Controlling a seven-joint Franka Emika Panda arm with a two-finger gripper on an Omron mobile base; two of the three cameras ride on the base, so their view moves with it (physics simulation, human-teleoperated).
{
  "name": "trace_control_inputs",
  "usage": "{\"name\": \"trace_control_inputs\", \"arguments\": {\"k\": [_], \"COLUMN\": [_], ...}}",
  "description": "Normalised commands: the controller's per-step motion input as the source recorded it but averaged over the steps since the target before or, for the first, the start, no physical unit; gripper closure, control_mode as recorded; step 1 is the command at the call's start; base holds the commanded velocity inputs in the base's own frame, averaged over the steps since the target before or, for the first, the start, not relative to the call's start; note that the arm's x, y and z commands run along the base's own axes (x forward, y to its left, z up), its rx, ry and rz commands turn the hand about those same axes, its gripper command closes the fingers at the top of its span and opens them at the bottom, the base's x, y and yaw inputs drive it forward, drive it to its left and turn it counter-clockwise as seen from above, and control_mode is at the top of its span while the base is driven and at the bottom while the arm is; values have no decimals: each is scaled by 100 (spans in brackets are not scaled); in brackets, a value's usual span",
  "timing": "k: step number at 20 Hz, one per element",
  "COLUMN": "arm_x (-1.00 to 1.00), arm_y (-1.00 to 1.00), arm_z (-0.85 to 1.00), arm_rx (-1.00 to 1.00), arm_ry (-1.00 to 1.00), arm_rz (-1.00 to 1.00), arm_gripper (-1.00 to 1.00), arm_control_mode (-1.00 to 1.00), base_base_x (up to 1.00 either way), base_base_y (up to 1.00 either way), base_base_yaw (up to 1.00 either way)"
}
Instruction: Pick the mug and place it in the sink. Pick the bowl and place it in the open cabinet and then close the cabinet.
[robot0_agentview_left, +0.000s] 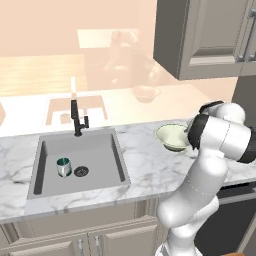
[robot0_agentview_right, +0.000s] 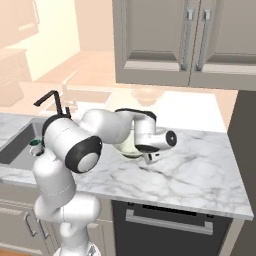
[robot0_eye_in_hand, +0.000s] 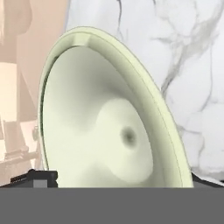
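Left base view: the mug (robot0_agentview_left: 63, 167) stands upright inside the sink (robot0_agentview_left: 45, 165), just left of the round drain (robot0_agentview_left: 81, 171). The dark faucet (robot0_agentview_left: 77, 118) rises behind the basin at the back edge of the white marble counter (robot0_agentview_left: 145, 172). The bowl (robot0_agentview_left: 172, 137) rests on the counter to the right of the sink, well apart from it, with its pale inside facing up. The white arm (robot0_agentview_left: 205, 175) bends over the bowl and hides its right edge.

Right base view: the gripper (robot0_agentview_right: 150, 157) sits low at the near right side of the bowl (robot0_agentview_right: 127, 145), close above the counter (robot0_agentview_right: 200, 170). The hand covers much of the bowl here, so it cannot be told whether a finger touches the rim. The cabinet (robot0_agentview_right: 155, 40) hangs above and behind the bowl; from this angle its doors appear flush.

Hand view: the bowl (robot0_eye_in_hand: 100, 127) lies directly ahead, its pale inside and rim turned toward the camera. The finger tips (robot0_eye_in_hand: 41, 177) stand spread wide at the two lower corners, with the bowl's rim between them. The claw is spread and pinches nothing.
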Motion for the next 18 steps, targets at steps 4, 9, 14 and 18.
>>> {"name": "trace_control_inputs", "arguments": {"k": [4,9,14,18], "arm_x": [43,27,21,13], "arm_y": [-10,-20,-9,23], "arm_z": [-28,-35,-20,0], "arm_rx": [1,0,0,0], "arm_ry": [0,0,-1,-2], "arm_rz": [1,0,0,0], "arm_gripper": [-100,-100,-100,100], "arm_control_mode": [-100,-100,-100,-100], "base_base_x": [0,0,0,0], "base_base_y": [0,0,0,0], "base_base_yaw": [0,0,0,0]}}
